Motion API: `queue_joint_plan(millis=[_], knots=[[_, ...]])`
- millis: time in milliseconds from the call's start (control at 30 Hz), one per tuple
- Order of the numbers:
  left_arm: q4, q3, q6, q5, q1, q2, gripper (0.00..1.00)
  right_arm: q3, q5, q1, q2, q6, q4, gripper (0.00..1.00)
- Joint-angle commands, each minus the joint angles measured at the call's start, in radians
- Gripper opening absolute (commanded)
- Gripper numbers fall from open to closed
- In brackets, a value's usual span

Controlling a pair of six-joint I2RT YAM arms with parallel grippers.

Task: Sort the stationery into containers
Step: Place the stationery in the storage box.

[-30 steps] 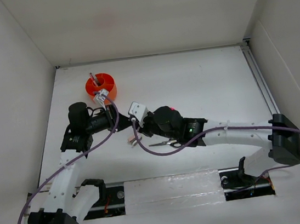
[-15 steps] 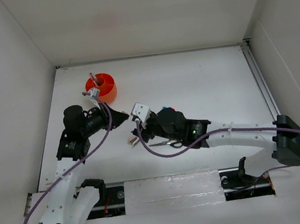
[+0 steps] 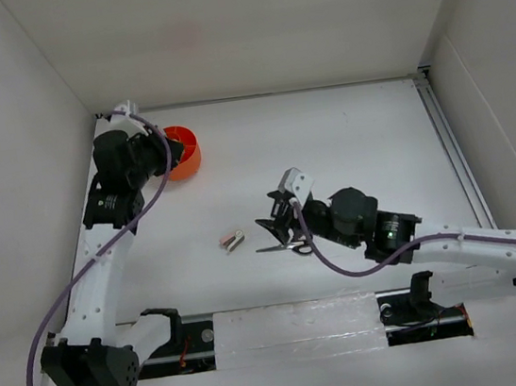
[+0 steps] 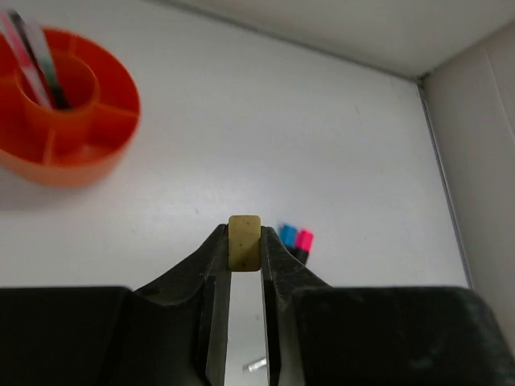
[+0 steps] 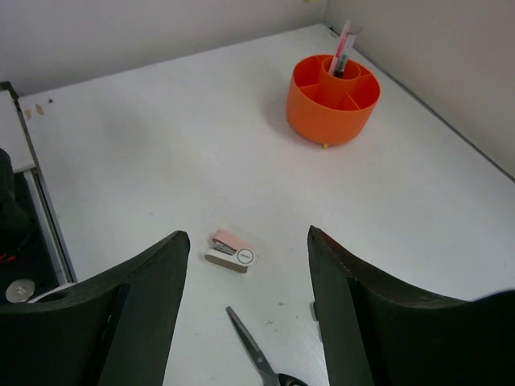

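Note:
My left gripper (image 4: 244, 245) is shut on the tan eraser (image 4: 244, 240) and holds it above the table. In the top view it (image 3: 166, 156) hangs by the left part of the orange tub (image 3: 184, 152). The tub (image 4: 76, 121) has pens (image 4: 36, 60) standing in its centre cup. The blue-capped (image 4: 288, 236) and pink-capped (image 4: 304, 240) highlighters lie beyond the fingers. My right gripper (image 5: 248, 235) is open and empty above the stapler (image 5: 229, 251) and scissors (image 5: 253, 350). It (image 3: 275, 229) hovers over the scissors (image 3: 284, 245), right of the stapler (image 3: 234, 241).
White walls enclose the table on three sides. A metal rail (image 3: 449, 144) runs along the right edge. The tub (image 5: 333, 96) sits near the back left corner. The highlighters do not show in the top view.
My left arm swung up and back from the table's middle to the tub, carrying the eraser. My right arm drew back to the right and now hovers over the scissors.

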Motion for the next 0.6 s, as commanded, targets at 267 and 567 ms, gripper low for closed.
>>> queue_joint_plan(millis=[267,567], knots=[[0.281,0.255,0.059,0.087,0.303,0.288,0.0,-0.092,-0.111,0.01,-0.247,0.095,-0.024,0.68],[0.613,0.353,0.068,0.345,0.441,0.639,0.0,-0.168,-0.234,0.028,-0.431,0.174,-0.043,0.74]])
